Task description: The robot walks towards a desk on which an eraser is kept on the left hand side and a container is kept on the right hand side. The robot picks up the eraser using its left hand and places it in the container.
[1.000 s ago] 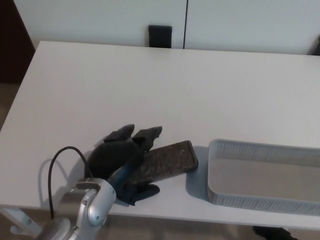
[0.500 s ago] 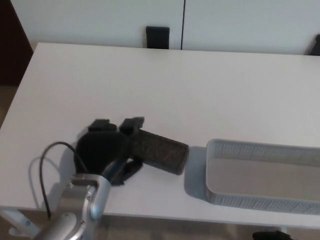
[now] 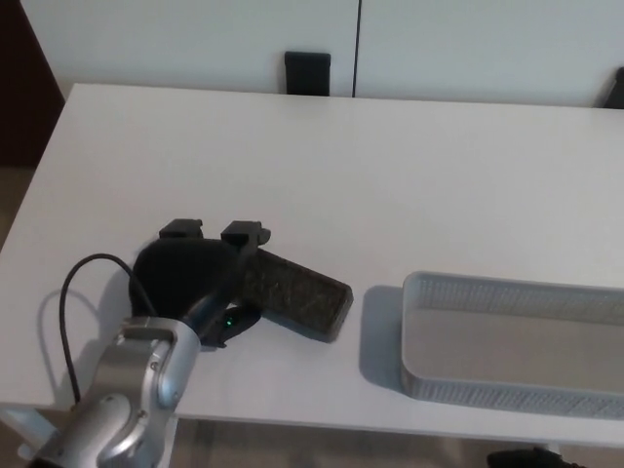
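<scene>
Near the tabletop's [image 3: 390, 166] front edge, the left hand [image 3: 195, 278] clamped its fingers [image 3: 244, 234] on the eraser [image 3: 297, 294]; a firm, level carry to the container [image 3: 507, 390] seemed wise.

A white bench [image 3: 390, 166] fills most of the view. Behind it stands a pale wall [image 3: 195, 39] split by a dark vertical seam [image 3: 356, 44], with a small black object [image 3: 307, 73] against it. Brownish floor [image 3: 15, 195] and a dark panel [image 3: 24, 88] show at left.

Eraser [image 3: 295, 295] on desk [image 3: 390, 175], left of container [image 3: 507, 390]
</scene>
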{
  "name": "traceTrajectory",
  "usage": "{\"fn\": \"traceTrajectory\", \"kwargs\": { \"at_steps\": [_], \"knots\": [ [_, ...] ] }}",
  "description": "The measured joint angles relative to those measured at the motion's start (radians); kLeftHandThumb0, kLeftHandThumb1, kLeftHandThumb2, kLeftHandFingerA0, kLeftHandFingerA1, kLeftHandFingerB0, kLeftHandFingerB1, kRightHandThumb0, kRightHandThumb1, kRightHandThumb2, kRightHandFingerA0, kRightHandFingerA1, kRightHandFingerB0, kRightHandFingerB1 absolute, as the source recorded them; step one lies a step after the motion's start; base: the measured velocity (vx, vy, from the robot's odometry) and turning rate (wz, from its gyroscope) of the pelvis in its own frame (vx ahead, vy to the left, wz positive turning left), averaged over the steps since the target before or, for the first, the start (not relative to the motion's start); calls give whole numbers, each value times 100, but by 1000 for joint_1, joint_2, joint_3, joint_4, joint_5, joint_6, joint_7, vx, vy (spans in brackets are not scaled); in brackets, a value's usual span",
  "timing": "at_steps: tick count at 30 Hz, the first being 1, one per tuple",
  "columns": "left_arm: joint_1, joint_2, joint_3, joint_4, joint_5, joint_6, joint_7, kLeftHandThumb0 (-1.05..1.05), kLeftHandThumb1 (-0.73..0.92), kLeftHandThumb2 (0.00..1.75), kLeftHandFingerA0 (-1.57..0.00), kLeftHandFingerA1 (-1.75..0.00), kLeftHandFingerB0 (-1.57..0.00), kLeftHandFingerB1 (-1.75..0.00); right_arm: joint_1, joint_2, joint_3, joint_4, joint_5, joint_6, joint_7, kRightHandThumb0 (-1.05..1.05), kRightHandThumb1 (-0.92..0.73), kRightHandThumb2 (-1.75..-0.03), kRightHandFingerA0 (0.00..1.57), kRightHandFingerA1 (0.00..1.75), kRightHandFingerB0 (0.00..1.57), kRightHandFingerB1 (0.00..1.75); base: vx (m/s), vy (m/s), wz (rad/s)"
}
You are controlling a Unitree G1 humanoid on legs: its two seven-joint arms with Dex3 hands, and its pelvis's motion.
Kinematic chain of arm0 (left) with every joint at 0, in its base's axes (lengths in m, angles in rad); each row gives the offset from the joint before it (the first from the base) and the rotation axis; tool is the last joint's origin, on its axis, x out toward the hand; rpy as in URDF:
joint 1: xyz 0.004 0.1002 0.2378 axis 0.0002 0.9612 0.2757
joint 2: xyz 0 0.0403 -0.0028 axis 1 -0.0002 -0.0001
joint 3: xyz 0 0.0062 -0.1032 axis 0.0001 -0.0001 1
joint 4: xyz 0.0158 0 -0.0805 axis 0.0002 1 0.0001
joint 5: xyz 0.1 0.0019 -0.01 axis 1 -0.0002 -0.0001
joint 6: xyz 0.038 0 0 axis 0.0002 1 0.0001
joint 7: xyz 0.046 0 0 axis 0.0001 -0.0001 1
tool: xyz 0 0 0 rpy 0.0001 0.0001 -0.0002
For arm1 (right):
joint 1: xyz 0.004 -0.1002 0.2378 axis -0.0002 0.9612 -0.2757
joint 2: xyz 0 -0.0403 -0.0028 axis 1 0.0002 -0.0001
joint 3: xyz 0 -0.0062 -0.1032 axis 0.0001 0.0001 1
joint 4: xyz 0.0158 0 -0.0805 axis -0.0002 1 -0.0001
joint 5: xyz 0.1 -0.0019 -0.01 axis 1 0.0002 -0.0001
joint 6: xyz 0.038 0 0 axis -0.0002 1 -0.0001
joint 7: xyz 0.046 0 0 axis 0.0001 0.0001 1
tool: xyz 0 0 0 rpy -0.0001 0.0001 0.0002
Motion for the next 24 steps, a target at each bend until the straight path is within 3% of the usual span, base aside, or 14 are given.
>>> {"fn": "traceTrajectory", "kwargs": {
  "at_steps": [2,4,5,6,8,10,12,13,14,16,17,19,21,24],
  "knots": [
    [4,3,9,1,-9,-15,0,-29,88,58,-53,-175,-51,-104,0,-2,0,-1,-2,1,5,-36,-36,-82,52,85,30,66,0,0,0],
    [8,5,17,1,-16,-29,0,-28,90,55,-58,-175,-60,-81,0,-3,0,-1,-3,2,10,-38,-35,-83,52,85,31,67,0,0,0],
    [10,5,21,-1,-20,-33,0,-31,90,58,-57,-172,-63,-70,-1,-3,0,0,-4,2,13,-37,-28,-95,52,78,30,66,0,0,0],
    [10,6,24,-3,-23,-38,-1,-31,84,61,-59,-167,-69,-44,-2,-4,0,0,-4,2,15,-36,-27,-95,53,78,31,66,0,0,0],
    [13,13,33,-12,-28,-49,-2,-34,85,63,-61,-166,-66,-41,-6,-4,-1,4,-5,2,21,-36,-27,-94,55,79,32,67,0,0,0],
    [15,18,36,-20,-30,-55,-8,-35,86,59,-56,-171,-67,-54,-9,-4,-1,9,-6,2,25,-35,-27,-94,54,78,32,66,0,0,0],
    [20,22,43,-32,-34,-61,-19,-32,85,56,-55,-174,-71,-47,-10,-4,0,10,-9,2,25,-36,-28,-94,52,77,31,65,0,0,0],
    [23,23,50,-40,-41,-62,-27,-30,85,54,-58,-175,-63,-77,-11,-5,2,10,-11,2,27,-36,-28,-94,50,76,32,66,0,0,0],
    [27,22,59,-50,-49,-62,-36,-27,86,55,-59,-175,-40,-118,-11,-6,3,10,-12,2,28,-37,-28,-94,50,76,31,66,0,0,0],
    [33,18,88,-79,-72,-62,-59,-29,87,57,-59,-173,-40,-118,-12,-8,6,11,-15,2,32,-37,-27,-93,51,77,32,66,0,0,0],
    [32,14,102,-94,-83,-61,-72,-29,84,60,-59,-169,-59,-93,-13,-9,6,11,-17,2,33,-36,-26,-94,53,78,34,68,0,0,0],
    [29,9,125,-120,-101,-60,-94,-29,86,59,-60,-168,-54,-105,-16,-9,6,12,-20,2,35,-38,-33,-83,51,88,34,71,0,0,0],
    [18,-4,161,-158,-127,-52,-129,-30,85,64,-64,-162,-58,-95,-22,-10,6,12,-23,2,38,-36,-27,-94,53,79,34,68,0,0,0],
    [-9,-19,206,-198,-161,-39,-172,-32,84,66,-86,-132,-70,-79,-24,-10,7,12,-28,2,40,-39,-27,-92,54,79,34,67,0,0,0]
  ]
}}
